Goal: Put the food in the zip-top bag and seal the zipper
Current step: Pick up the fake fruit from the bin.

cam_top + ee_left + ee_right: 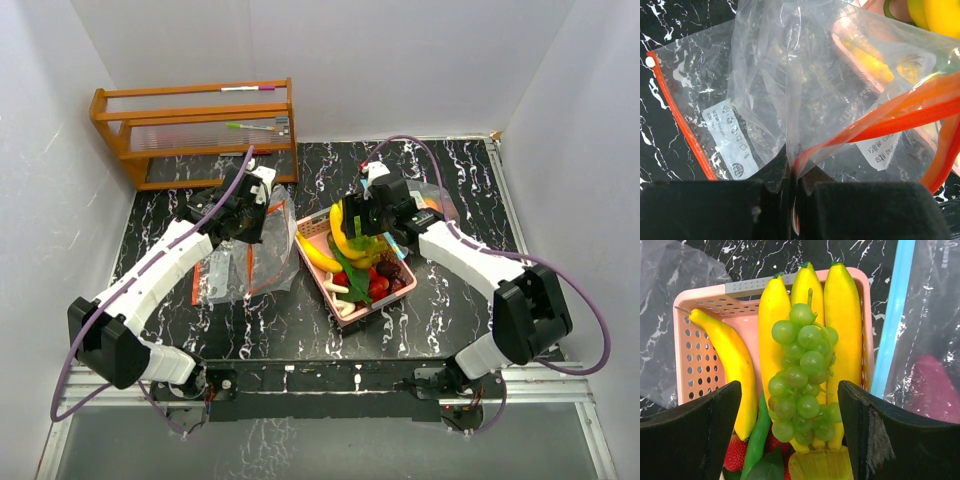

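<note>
- Right gripper [790,407], how does it stand?
- Jaws apart, pointing down over the pink tray [692,307] at the middle of the worktop [300,320]. They straddle the green grapes [802,370], which lie on the banana bunch [840,320]. Nothing is gripped yet. The arm reaches in from the right, wrist bent down.
- And how would that food handle?
- Probably light, hard and glossy, so slippery. The grapes look lumpy and may dangle. Closing across the middle of the grapes seems safest.
- The left gripper [791,190]?
- Clamped on the zip-top bag [805,85] near its orange zipper [900,117], left of the tray, arm stretched forward. The film is limp and crinkled, so its mouth may sag.
</note>
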`<action>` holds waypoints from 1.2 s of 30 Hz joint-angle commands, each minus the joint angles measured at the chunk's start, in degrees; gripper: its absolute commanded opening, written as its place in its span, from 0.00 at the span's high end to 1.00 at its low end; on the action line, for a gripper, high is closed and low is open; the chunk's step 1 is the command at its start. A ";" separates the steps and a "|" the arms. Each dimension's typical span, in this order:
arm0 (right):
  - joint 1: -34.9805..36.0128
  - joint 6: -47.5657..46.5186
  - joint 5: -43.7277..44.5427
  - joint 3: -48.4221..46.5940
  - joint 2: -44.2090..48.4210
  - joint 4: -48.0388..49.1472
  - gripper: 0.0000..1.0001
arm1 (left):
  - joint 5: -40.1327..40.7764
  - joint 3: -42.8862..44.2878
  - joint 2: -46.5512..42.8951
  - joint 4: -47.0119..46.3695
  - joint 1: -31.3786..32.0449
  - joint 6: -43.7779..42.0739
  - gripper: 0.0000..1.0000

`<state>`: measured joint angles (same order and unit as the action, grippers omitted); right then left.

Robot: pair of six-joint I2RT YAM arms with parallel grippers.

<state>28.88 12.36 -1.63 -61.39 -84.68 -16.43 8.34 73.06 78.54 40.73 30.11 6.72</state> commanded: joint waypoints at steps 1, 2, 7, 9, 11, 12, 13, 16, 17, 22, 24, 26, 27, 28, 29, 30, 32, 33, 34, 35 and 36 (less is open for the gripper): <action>-0.10 1.50 -1.96 -0.72 -0.12 2.23 0.20 | -0.32 -0.19 -1.18 0.01 -0.23 0.40 1.00; -0.06 1.73 -1.97 -0.56 -0.47 2.50 0.20 | -0.32 -0.27 -1.20 -0.03 -0.23 0.40 1.00; 0.03 2.23 -1.03 -0.40 -2.77 2.92 0.23 | -0.35 -0.49 -1.45 -0.08 -0.23 0.40 1.00; 0.16 2.21 -0.87 -0.21 -3.71 3.02 0.23 | -0.41 -0.53 -1.70 -0.21 -0.27 0.40 1.00; 0.50 2.23 -0.81 0.18 -4.65 3.64 0.26 | -0.43 -0.55 -1.89 -0.21 -0.23 0.40 1.00; 0.67 2.15 -0.50 0.17 -5.03 3.73 0.28 | -0.49 -0.62 -1.94 -0.21 -0.26 0.40 1.00; 0.85 2.18 0.16 0.13 -5.34 3.58 0.31 | -0.59 -0.63 -1.98 -0.26 -0.27 0.40 1.00; 1.19 2.26 2.11 -0.21 -4.80 2.38 0.46 | -0.69 -0.55 -2.03 -0.22 -0.23 0.40 1.00; 1.30 2.29 2.70 -0.27 -4.02 2.07 0.52 | -0.65 -0.55 -2.07 -0.21 -0.23 0.40 1.00; 2.03 1.50 2.94 -1.91 0.68 0.60 0.79 | -0.43 -0.55 -2.25 -0.41 -0.23 0.40 1.00; 2.95 0.90 3.40 -3.25 2.03 -0.52 0.82 | -0.50 -0.55 -2.12 -0.54 -0.23 0.40 1.00; 4.10 0.55 2.60 -4.40 3.24 -0.88 0.82 | -0.57 -0.53 -2.00 -0.52 -0.23 0.40 1.00; 4.84 0.50 1.38 -4.90 3.71 -0.89 0.82 | -0.53 -0.47 -1.99 -0.47 -0.23 0.40 1.00; 5.62 0.78 0.52 -5.54 3.95 -0.84 0.82 | -0.56 -0.41 -1.95 -0.48 -0.23 0.40 1.00; 6.56 1.38 -0.06 -5.78 3.89 -0.63 0.82 | -0.53 -0.33 -1.91 -0.34 -0.25 0.42 1.00; 7.77 2.08 -0.42 -5.92 3.54 -0.27 0.82 | -0.53 -0.24 -1.90 -0.38 -0.23 0.40 1.00; 9.43 3.59 -0.53 -5.54 1.89 0.48 0.82 | -0.55 -0.12 -1.99 -0.43 -0.23 0.48 1.00; 10.37 4.30 -0.27 -4.98 0.95 1.30 0.81 | -0.63 -0.11 -2.03 -0.46 -0.27 0.49 1.00; 11.07 4.86 -0.36 -4.56 -0.14 2.05 0.79 | -0.81 -0.11 -2.07 -0.55 -0.27 0.49 1.00; 11.74 5.39 -0.65 -4.44 -1.34 2.49 0.76 | -0.89 -0.17 -2.08 -0.54 -0.24 0.49 1.00; 12.59 5.79 -0.46 -4.44 -2.52 2.54 0.71 | -0.96 -0.19 -2.08 -0.52 -0.25 0.49 1.00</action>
<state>38.89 15.46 -1.32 -65.04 -83.68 -17.58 8.08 72.99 78.39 40.32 30.11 7.07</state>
